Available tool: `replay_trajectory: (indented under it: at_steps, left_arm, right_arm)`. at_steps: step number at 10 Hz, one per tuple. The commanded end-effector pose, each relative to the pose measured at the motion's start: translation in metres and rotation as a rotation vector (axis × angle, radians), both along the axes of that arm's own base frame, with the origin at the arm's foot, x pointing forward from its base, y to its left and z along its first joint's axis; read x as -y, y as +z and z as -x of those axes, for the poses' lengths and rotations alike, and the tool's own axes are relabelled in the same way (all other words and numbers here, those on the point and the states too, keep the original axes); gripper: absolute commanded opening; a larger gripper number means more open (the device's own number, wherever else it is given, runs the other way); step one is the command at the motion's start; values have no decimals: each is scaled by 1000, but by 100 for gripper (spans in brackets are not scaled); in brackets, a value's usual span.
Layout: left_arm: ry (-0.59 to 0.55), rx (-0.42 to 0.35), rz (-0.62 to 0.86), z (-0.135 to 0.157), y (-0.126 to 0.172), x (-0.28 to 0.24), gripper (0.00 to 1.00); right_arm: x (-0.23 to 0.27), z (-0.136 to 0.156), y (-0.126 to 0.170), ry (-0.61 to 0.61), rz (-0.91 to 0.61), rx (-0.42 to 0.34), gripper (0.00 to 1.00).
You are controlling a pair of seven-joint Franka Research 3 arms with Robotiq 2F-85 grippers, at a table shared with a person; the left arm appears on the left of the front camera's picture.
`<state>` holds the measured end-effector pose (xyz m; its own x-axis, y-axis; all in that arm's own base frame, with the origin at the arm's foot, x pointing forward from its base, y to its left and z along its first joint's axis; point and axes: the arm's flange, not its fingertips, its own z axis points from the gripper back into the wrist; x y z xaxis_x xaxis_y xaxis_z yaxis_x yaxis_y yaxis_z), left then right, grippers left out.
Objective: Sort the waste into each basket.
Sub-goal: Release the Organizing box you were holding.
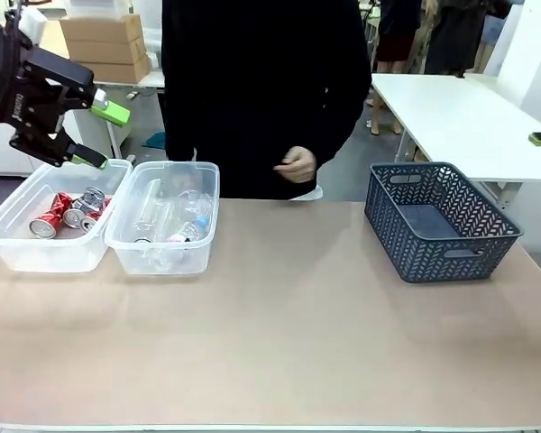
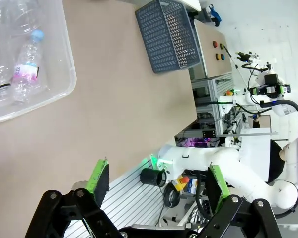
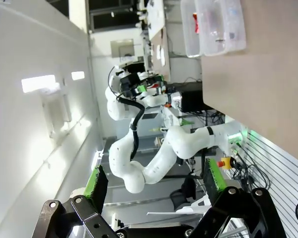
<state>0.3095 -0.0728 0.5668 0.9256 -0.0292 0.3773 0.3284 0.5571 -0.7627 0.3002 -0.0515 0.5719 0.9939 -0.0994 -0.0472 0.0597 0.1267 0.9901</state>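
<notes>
Red-and-silver metal drink cans [image 1: 68, 214]: lying in left clear plastic tub [image 1: 9, 245]; light, thin-walled, dent easily; best taken across the round body.
Clear plastic bottles [image 1: 176, 225]: in right clear plastic tub [image 1: 203, 248]; light, slick, springy; best gripped mid-body.
Left gripper [image 1: 102, 135]: empty, jaws wide, above the can tub.
Right gripper [image 3: 154, 183]: empty, jaws wide.
Dark blue-grey lattice basket [image 1: 437, 221]: empty.
Sorting: looks done.

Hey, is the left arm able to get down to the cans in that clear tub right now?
Probably yes. The left gripper hangs open just above the far edge of the left tub, whose top is open. The cans lie uncovered inside, and nothing stands between them and the gripper.
</notes>
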Motion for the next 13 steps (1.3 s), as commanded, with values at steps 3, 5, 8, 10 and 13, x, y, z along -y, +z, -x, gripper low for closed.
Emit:
replay_trajectory:
  at_steps: [3,5,8,10,13]
  left_arm:
    - [-3,-4,19,1,1,0,100]
    - [-3,-4,19,1,1,0,100]
    - [-3,-4,19,1,1,0,100]
    - [-3,-4,19,1,1,0,100]
    - [-3,-4,19,1,1,0,100]
  right_arm:
    - [4,0,2,11,-9,16,100]
    - [4,0,2,11,-9,16,100]
    - [4,0,2,11,-9,16,100]
    - [4,0,2,11,-9,16,100]
    - [4,0,2,11,-9,16,100]
